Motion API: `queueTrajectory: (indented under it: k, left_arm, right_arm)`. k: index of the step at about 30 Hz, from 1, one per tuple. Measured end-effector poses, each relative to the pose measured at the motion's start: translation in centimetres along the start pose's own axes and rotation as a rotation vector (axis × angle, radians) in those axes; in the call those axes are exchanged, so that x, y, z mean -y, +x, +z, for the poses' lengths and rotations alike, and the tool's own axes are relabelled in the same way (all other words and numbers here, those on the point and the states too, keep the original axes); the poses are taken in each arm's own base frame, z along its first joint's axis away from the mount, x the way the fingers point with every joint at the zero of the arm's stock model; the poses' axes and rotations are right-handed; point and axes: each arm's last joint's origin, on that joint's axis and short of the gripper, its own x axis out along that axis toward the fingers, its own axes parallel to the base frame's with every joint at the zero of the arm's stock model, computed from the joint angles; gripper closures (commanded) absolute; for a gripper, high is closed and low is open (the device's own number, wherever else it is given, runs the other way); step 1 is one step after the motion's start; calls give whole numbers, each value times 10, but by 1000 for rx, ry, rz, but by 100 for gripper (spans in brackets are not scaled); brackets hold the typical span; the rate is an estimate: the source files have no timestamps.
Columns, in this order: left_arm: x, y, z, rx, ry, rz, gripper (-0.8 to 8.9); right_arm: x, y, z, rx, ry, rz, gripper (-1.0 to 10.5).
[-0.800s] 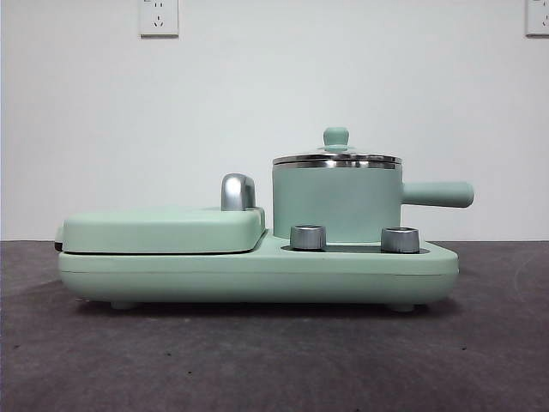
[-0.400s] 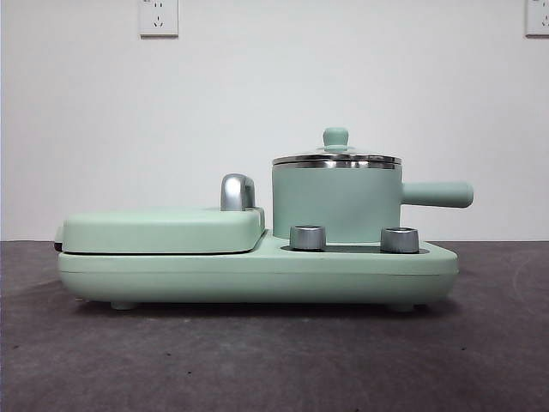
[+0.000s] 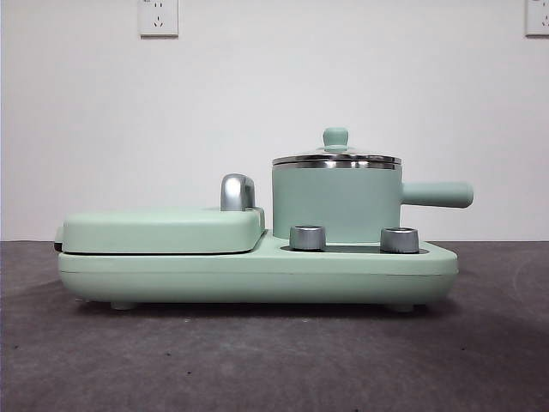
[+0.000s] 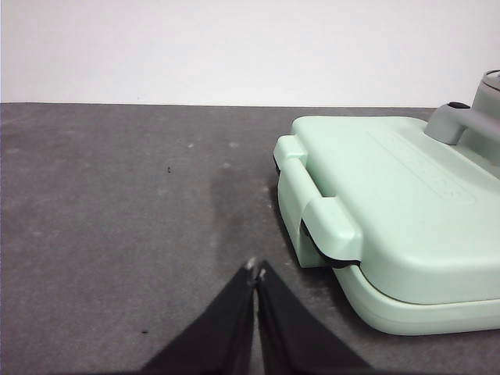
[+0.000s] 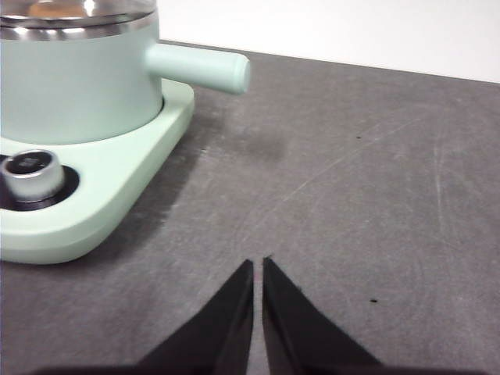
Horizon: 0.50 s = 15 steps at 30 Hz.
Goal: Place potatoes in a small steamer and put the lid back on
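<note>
The small steamer stands on the right half of the mint-green cooker base, its side handle pointing right. The glass lid sits on its rim, knob up. In the right wrist view the steamer is close by, and an orange-brown patch shows through the lid; the potato is otherwise hidden. My right gripper is shut and empty above the table, to the right of the cooker. My left gripper is shut and empty above the table, to the left of the cooker. Neither gripper shows in the front view.
The flat griddle cover with its chrome handle lies on the left half of the base; it also shows in the left wrist view. Two steel dials stand at the base's front. Dark grey table all around.
</note>
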Motion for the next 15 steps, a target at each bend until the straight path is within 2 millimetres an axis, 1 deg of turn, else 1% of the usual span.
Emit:
queueTrajectory:
  k: [4, 15]
  left_arm:
    - [0, 0, 0, 0, 0, 0, 807]
    - [0, 0, 0, -1, -1, 0, 807]
  right_arm:
    - [1, 4, -2, 49, -4, -8, 930]
    - [1, 4, -2, 65, -5, -9, 930]
